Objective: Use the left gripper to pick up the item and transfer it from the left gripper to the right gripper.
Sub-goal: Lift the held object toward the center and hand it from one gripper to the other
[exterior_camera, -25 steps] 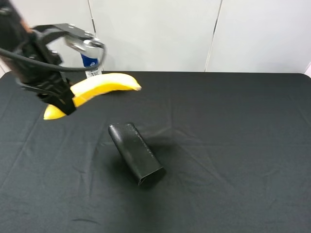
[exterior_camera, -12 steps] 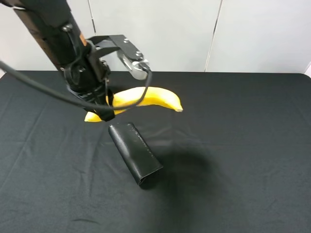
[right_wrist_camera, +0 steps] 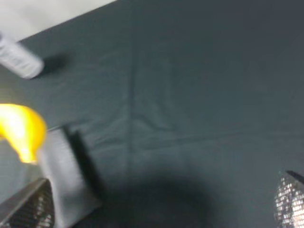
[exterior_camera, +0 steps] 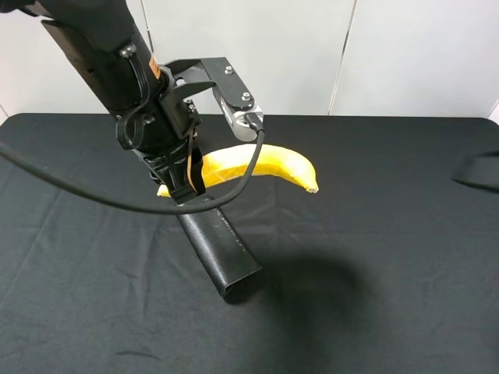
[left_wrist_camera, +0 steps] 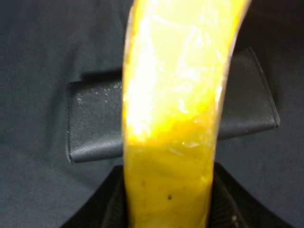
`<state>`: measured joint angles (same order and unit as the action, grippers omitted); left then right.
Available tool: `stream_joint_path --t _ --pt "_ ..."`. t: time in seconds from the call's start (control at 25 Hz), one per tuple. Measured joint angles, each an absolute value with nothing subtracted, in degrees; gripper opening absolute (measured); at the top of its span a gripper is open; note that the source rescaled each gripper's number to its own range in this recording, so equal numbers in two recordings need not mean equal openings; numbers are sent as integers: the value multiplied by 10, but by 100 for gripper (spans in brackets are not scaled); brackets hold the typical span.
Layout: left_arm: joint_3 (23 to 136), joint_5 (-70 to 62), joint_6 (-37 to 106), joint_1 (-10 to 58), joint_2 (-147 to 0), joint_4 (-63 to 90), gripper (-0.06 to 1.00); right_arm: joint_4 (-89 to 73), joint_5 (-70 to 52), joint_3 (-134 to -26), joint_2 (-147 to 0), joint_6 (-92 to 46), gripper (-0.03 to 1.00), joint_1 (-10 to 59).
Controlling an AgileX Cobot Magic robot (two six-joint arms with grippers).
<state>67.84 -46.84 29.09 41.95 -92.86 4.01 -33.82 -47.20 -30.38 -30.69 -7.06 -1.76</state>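
Observation:
My left gripper (exterior_camera: 184,184) is shut on the yellow banana (exterior_camera: 265,165) near its left end and holds it in the air above the far end of the black case (exterior_camera: 218,251). The banana's free tip points right, toward the table's middle. In the left wrist view the banana (left_wrist_camera: 171,109) fills the middle between the black jaws, with the case (left_wrist_camera: 90,118) below it. My right gripper (exterior_camera: 479,171) shows as a blur at the right edge, well apart from the banana. In the right wrist view its fingers (right_wrist_camera: 28,209) stand wide apart and empty, and the banana tip (right_wrist_camera: 21,128) shows far off.
A black cloth (exterior_camera: 374,257) covers the table. The white wall panels (exterior_camera: 312,54) stand behind it. A blurred white bottle (right_wrist_camera: 19,59) lies at the table's back in the right wrist view; in the high view the left arm hides it.
My left arm has carried the banana rightward, from the far left to above the case. The right gripper has come into view at the right edge.

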Motion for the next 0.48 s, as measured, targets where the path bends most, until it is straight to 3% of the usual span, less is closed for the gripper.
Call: stream_joint_path --t 0.48 --pt "678 -454 291 420 -929 40 0 -720 -464 -304 -611 -511 100 -18"
